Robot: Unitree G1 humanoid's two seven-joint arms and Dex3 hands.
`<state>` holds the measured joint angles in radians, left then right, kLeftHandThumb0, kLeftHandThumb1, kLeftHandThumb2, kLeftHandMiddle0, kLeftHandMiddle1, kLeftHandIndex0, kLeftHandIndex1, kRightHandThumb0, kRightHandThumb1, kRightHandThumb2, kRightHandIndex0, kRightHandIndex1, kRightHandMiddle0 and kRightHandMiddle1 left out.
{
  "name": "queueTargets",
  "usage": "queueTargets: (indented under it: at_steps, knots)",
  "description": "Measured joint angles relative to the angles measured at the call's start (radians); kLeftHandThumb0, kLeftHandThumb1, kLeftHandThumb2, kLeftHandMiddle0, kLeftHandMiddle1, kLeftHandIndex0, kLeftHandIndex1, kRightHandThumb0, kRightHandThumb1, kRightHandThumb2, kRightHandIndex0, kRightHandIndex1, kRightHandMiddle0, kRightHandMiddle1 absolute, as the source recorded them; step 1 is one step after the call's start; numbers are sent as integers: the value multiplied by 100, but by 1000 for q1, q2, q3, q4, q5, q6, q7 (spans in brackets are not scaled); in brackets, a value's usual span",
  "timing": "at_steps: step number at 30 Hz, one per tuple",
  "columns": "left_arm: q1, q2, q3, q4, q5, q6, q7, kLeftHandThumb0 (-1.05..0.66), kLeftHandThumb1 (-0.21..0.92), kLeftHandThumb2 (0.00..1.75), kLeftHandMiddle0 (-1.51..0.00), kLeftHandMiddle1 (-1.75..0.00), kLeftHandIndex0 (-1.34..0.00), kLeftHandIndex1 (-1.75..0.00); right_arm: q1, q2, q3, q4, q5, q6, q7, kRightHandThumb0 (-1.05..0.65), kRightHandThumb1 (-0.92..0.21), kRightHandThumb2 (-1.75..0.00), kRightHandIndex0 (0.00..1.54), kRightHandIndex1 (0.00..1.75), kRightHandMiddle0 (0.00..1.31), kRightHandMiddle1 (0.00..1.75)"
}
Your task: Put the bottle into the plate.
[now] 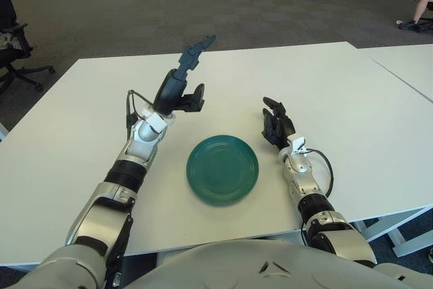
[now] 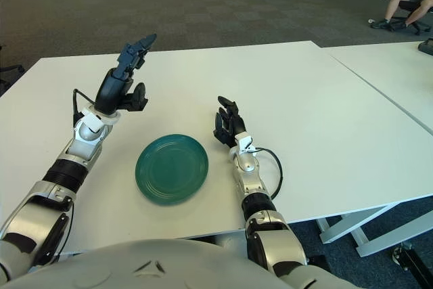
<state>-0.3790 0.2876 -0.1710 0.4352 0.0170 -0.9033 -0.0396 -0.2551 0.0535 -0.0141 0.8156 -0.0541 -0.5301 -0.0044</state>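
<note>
1 green plate (image 1: 222, 168) on the white counter (image 1: 338, 93). No bottle in view. 2 robot hands: left hand (image 1: 181, 89) raised w/ fingers (image 1: 197, 49) spread, right hand (image 1: 276, 124) just right of plate. 2nd white counter (image 1: 406, 62) at far right, so 2 counters total.

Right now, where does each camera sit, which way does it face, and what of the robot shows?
Left eye view: on the head, looking forward and down at the white table; both arms show.
Right eye view: same head, slightly to the right, same direction.
Shared: raised left hand, right hand, green plate; no bottle visible.
</note>
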Motion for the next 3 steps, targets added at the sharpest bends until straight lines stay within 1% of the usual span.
queueTargets:
  at_steps: [3]
  knots:
    - [2,-16,33,8,24,9,16,-81,92,104,-13,-1,0,-49,3,1,0,-4,0,0,-1,-67,-92,-82,25,1,0,61]
